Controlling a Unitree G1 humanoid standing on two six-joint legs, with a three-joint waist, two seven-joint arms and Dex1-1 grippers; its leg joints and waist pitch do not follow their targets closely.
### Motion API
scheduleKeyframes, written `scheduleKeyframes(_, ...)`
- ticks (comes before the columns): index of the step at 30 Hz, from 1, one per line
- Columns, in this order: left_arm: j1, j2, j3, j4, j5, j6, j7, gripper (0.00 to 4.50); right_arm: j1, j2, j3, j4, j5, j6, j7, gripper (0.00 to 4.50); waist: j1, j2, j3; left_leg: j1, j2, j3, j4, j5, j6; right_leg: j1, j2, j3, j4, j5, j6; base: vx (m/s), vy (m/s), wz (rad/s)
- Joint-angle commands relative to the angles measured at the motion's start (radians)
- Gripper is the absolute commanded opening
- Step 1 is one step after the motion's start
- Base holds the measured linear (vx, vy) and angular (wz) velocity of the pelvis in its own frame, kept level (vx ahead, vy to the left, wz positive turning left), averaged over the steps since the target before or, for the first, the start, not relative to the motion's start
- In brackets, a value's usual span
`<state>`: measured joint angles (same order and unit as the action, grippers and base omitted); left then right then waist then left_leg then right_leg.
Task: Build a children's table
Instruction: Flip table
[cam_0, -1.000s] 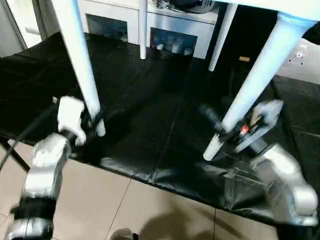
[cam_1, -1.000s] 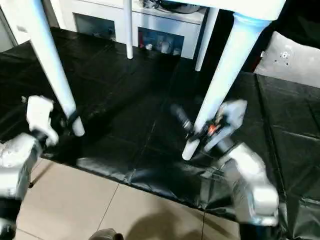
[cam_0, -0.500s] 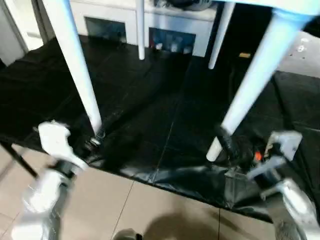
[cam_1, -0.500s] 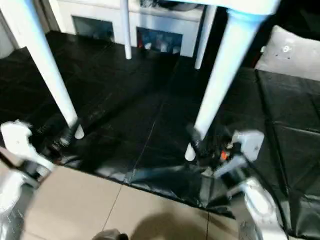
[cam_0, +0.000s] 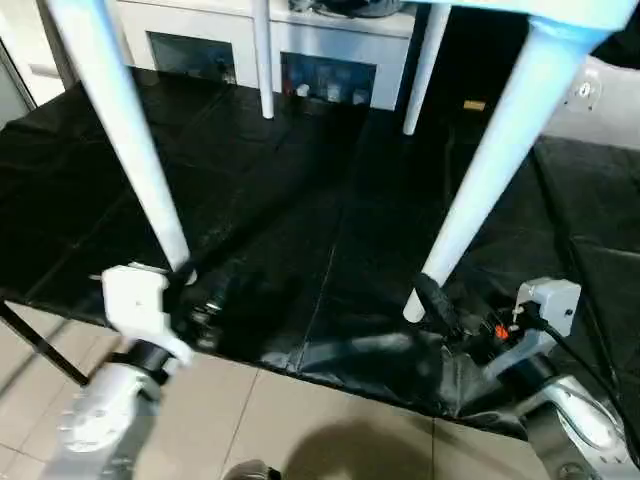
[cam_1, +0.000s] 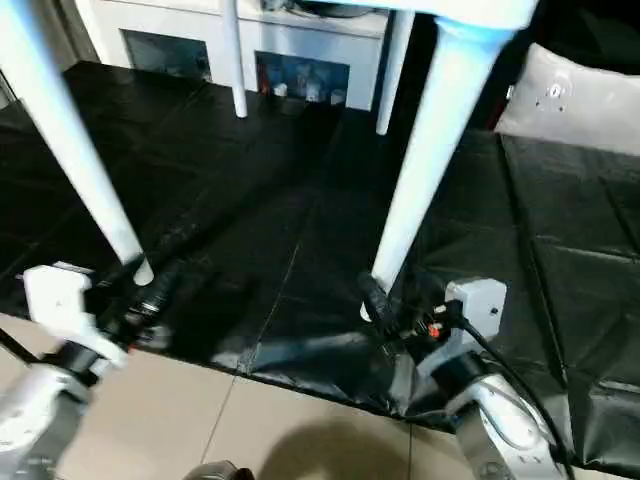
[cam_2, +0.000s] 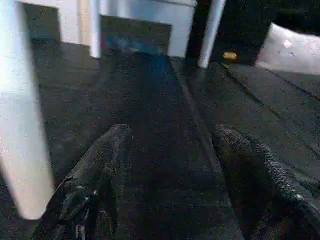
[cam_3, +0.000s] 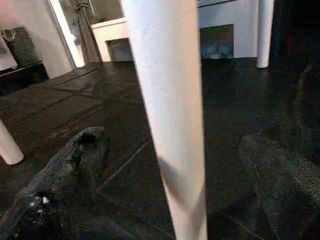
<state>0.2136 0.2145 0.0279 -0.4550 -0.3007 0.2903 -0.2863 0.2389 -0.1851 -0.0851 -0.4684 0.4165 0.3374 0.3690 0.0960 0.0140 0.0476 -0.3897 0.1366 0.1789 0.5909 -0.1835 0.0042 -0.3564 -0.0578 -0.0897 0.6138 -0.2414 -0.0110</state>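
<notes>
Children's table (cam_0: 480, 190): upright on black-covered tabletop (cam_0: 300, 200), four legs fitted | left claw (cam_2: 170, 165): open, empty, beside near-left leg | right claw (cam_3: 180, 185): wide open around near-right leg, not gripping | progress: assembly appears complete.

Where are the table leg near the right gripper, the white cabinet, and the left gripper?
table leg (cam_0: 480, 180), left eye view: middle of its shaft.
white cabinet (cam_0: 395, 30), left eye view: front frame.
left gripper (cam_2: 172, 165), left wrist view: midway between its fingertips.
</notes>
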Motion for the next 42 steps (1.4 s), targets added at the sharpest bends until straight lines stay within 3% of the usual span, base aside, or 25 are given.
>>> scheduleKeyframes(1, 0.005, -0.010, -0.038, 0.018, 0.022, 0.002, 0.009, 2.96, 0.016, -0.033, -0.017, 0.004, -0.027, -0.004, 0.002, 4.50, -0.011, 0.004, -0.064, -0.006, 0.092, -0.053, -0.043, 0.155, 0.118, 0.007, -0.088, 0.058, -0.040, 0.408, -0.184, 0.000, 0.000, 0.00)
scheduleKeyframes(3, 0.014, -0.008, -0.064, 0.013, 0.033, 0.007, 0.004, 2.96, 0.027, -0.056, -0.023, -0.013, -0.035, 0.008, 0.005, 4.50, -0.014, -0.003, -0.097, -0.043, 0.052, -0.044, 0.007, 0.482, 0.247, -0.038, -0.053, 0.025, -0.009, 0.717, -0.212, -0.028, 0.009, 0.01)
scheduleKeyframes(5, 0.020, 0.002, -0.076, 0.000, 0.038, 0.020, -0.003, 2.96, 0.034, -0.059, -0.031, -0.037, -0.020, 0.028, 0.000, 4.50, -0.016, 0.004, -0.094, -0.067, 0.039, -0.038, 0.012, 0.421, 0.275, -0.065, -0.059, 0.017, -0.033, 0.670, -0.214, -0.101, 0.007, 0.03)
scheduleKeyframes(6, 0.024, 0.002, -0.081, -0.008, 0.041, 0.027, -0.003, 2.96, 0.039, -0.061, -0.038, -0.049, -0.007, 0.039, 0.000, 4.50, -0.014, 0.014, -0.091, -0.070, 0.050, -0.043, 0.014, 0.190, 0.261, -0.075, -0.085, 0.015, -0.069, 0.428, -0.211, -0.159, 0.012, 0.03)
scheduleKeyframes(8, 0.028, 0.001, -0.084, -0.008, 0.040, 0.027, -0.006, 2.96, 0.051, -0.070, -0.037, -0.054, -0.020, 0.035, -0.001, 4.50, -0.024, 0.019, -0.057, -0.013, 0.067, -0.041, 0.034, -0.329, 0.129, -0.096, -0.117, 0.001, -0.151, -0.328, -0.137, -0.228, 0.041, 0.00)
scheduleKeyframes(9, 0.026, 0.003, -0.084, -0.002, 0.039, 0.026, -0.011, 2.96, 0.055, -0.070, -0.035, -0.056, -0.023, 0.034, -0.002, 4.50, -0.066, 0.048, -0.007, 0.063, 0.072, -0.066, 0.059, -0.701, -0.020, -0.137, -0.085, -0.093, -0.200, -0.741, 0.021, -0.227, 0.068, -0.14)
scheduleKeyframes(10, 0.024, 0.007, -0.085, 0.005, 0.038, 0.023, -0.017, 2.96, 0.059, -0.069, -0.031, -0.063, -0.018, 0.036, -0.009, 4.50, -0.079, 0.064, 0.003, 0.019, 0.105, -0.080, -0.023, -0.890, -0.078, -0.093, -0.025, -0.150, -0.124, -0.722, 0.065, -0.097, 0.148, -0.21)
scheduleKeyframes(11, 0.020, 0.011, -0.083, 0.013, 0.038, 0.021, -0.021, 2.96, 0.058, -0.066, -0.025, -0.065, -0.015, 0.041, -0.017, 4.50, 0.021, 0.071, 0.013, -0.211, 0.030, 0.070, -0.216, -1.174, -0.288, 0.113, 0.046, -0.160, 0.174, -0.451, -0.031, -0.097, 0.148, -0.21)
scheduleKeyframes(12, 0.019, 0.014, -0.085, 0.019, 0.042, 0.017, -0.023, 2.96, 0.057, -0.064, -0.017, -0.058, -0.015, 0.046, -0.019, 4.50, 0.115, 0.047, -0.054, -0.295, 0.047, 0.178, -0.176, -0.849, -0.333, 0.191, 0.002, -0.026, 0.325, -0.773, -0.002, -0.113, 0.071, 0.01)
scheduleKeyframes(13, 0.017, 0.019, -0.082, 0.025, 0.042, 0.015, -0.027, 2.96, 0.056, -0.060, -0.007, -0.053, -0.019, 0.050, -0.023, 4.50, 0.005, -0.043, -0.098, -0.081, 0.080, 0.105, 0.190, -0.398, -0.228, 0.018, -0.131, 0.040, 0.215, -1.037, 0.066, -0.030, -0.205, 0.25)
scheduleKeyframes(14, 0.018, 0.021, -0.083, 0.027, 0.043, 0.014, -0.027, 2.96, 0.055, -0.059, -0.001, -0.046, -0.022, 0.050, -0.022, 4.50, -0.027, -0.082, -0.036, 0.062, 0.054, 0.005, 0.301, -0.212, -0.189, -0.196, -0.156, 0.044, -0.066, -1.313, 0.105, -0.030, -0.205, 0.25)
scheduleKeyframes(15, 0.019, 0.028, -0.082, 0.034, 0.045, 0.012, -0.030, 2.96, 0.049, -0.053, 0.020, -0.025, -0.033, 0.051, -0.020, 4.50, 0.018, -0.025, 0.053, -0.092, 0.041, -0.060, 0.323, -0.077, -0.024, -0.082, -0.204, 0.168, -0.156, -1.339, -0.065, 0.071, -0.119, 0.19)
scheduleKeyframes(16, 0.022, 0.029, -0.078, 0.041, 0.040, 0.007, -0.038, 2.96, 0.044, -0.055, 0.036, -0.012, -0.046, 0.050, -0.014, 4.50, 0.020, -0.019, 0.038, -0.102, 0.032, -0.096, 0.313, -0.079, -0.029, -0.017, -0.199, 0.170, -0.121, -1.232, -0.116, -0.052, 0.087, 0.05)
scheduleKeyframes(17, 0.028, 0.034, -0.073, 0.050, 0.032, -0.002, -0.052, 2.96, 0.037, -0.059, 0.061, 0.003, -0.059, 0.049, -0.004, 4.50, 0.050, -0.003, 0.027, -0.056, 0.005, -0.121, 0.258, -0.112, -0.073, 0.034, -0.124, 0.127, -0.060, -0.864, -0.169, -0.052, 0.087, 0.05)
scheduleKeyframes(18, 0.038, 0.036, -0.073, 0.061, 0.019, -0.009, -0.073, 2.96, 0.030, -0.067, 0.079, 0.017, -0.043, 0.060, 0.028, 4.50, 0.043, 0.029, -0.007, 0.002, 0.057, -0.137, 0.139, -0.154, -0.083, 0.049, -0.089, 0.081, -0.019, -0.553, -0.188, -0.082, 0.073, 0.14)
scheduleKeyframes(19, 0.042, 0.040, -0.072, 0.069, 0.012, -0.010, -0.085, 2.96, 0.026, -0.071, 0.088, 0.026, -0.041, 0.062, 0.041, 4.50, 0.026, 0.028, 0.007, 0.011, 0.095, -0.158, 0.061, -0.245, -0.074, 0.027, -0.046, 0.062, 0.013, -0.447, -0.190, -0.061, 0.092, 0.11)
scheduleKeyframes(20, 0.044, 0.045, -0.071, 0.077, 0.004, -0.010, -0.095, 2.96, 0.022, -0.074, 0.096, 0.031, -0.038, 0.066, 0.053, 4.50, 0.003, 0.041, -0.026, 0.029, 0.139, -0.200, 0.008, -0.254, -0.040, 0.047, -0.035, 0.056, 0.060, -0.263, -0.174, -0.061, 0.092, 0.11)
scheduleKeyframes(21, 0.040, 0.067, -0.072, 0.120, -0.003, -0.009, -0.131, 2.96, 0.003, -0.085, 0.124, 0.063, -0.049, 0.065, 0.081, 4.50, -0.034, 0.059, -0.052, 0.070, 0.139, -0.224, -0.014, -0.105, 0.122, 0.042, -0.037, 0.039, 0.065, 0.014, -0.129, -0.015, 0.113, 0.00)
scheduleKeyframes(22, 0.039, 0.071, -0.076, 0.129, 0.000, -0.004, -0.135, 2.96, 0.000, -0.087, 0.126, 0.070, -0.045, 0.069, 0.088, 4.50, -0.042, 0.062, -0.052, 0.073, 0.133, -0.221, -0.013, -0.035, 0.166, 0.040, -0.041, 0.040, 0.059, 0.044, -0.119, 0.017, 0.088, 0.01)
scheduleKeyframes(24, 0.020, 0.120, -0.119, 0.242, 0.043, 0.036, -0.185, 3.31, -0.042, -0.105, 0.153, 0.158, -0.019, 0.092, 0.157, 4.50, -0.061, 0.031, -0.050, 0.063, 0.131, -0.208, -0.010, 0.159, 0.284, 0.037, -0.080, 0.068, 0.031, 0.127, -0.097, 0.009, 0.044, 0.00)
scheduleKeyframes(26, 0.005, 0.136, -0.132, 0.307, 0.058, 0.027, -0.213, 3.31, -0.065, -0.106, 0.178, 0.212, -0.036, 0.083, 0.187, 4.50, -0.057, 0.023, -0.039, -0.001, 0.083, -0.150, -0.008, 0.112, 0.222, 0.079, -0.133, 0.093, -0.021, 0.211, -0.086, 0.000, 0.000, 0.00)
scheduleKeyframes(27, -0.022, 0.137, -0.136, 0.420, 0.064, -0.026, -0.259, 3.52, -0.104, -0.119, 0.235, 0.319, -0.074, 0.052, 0.257, 4.50, -0.052, -0.004, -0.036, -0.010, 0.069, -0.119, -0.025, -0.033, 0.103, 0.105, -0.137, 0.078, -0.046, 0.234, -0.040, 0.000, 0.000, 0.00)
scheduleKeyframes(29, -0.028, 0.130, -0.132, 0.466, 0.057, -0.052, -0.280, 3.67, -0.122, -0.122, 0.260, 0.370, -0.086, 0.039, 0.294, 4.50, -0.053, 0.004, -0.049, 0.005, 0.077, -0.116, -0.034, -0.081, 0.058, 0.109, -0.116, 0.070, -0.048, 0.198, -0.039, 0.000, 0.000, 0.00)
scheduleKeyframes(35, -0.052, 0.106, -0.149, 0.724, 0.083, -0.167, -0.325, 4.09, -0.226, -0.111, 0.385, 0.687, -0.172, -0.064, 0.435, 4.50, -0.058, 0.000, -0.050, 0.016, 0.104, -0.122, -0.050, -0.062, 0.156, 0.085, -0.113, 0.066, -0.029, 0.270, -0.176, 0.000, 0.000, 0.00)
scheduleKeyframes(42, -0.188, 0.039, -0.204, 1.148, 0.216, -0.190, -0.187, 4.40, -0.363, 0.018, 0.318, 1.161, -0.215, -0.122, 0.278, 4.50, -0.052, -0.005, -0.046, 0.022, 0.113, -0.105, -0.077, -0.251, 0.061, 0.074, -0.122, 0.074, -0.040, 0.114, -0.251, 0.000, 0.000, 0.00)
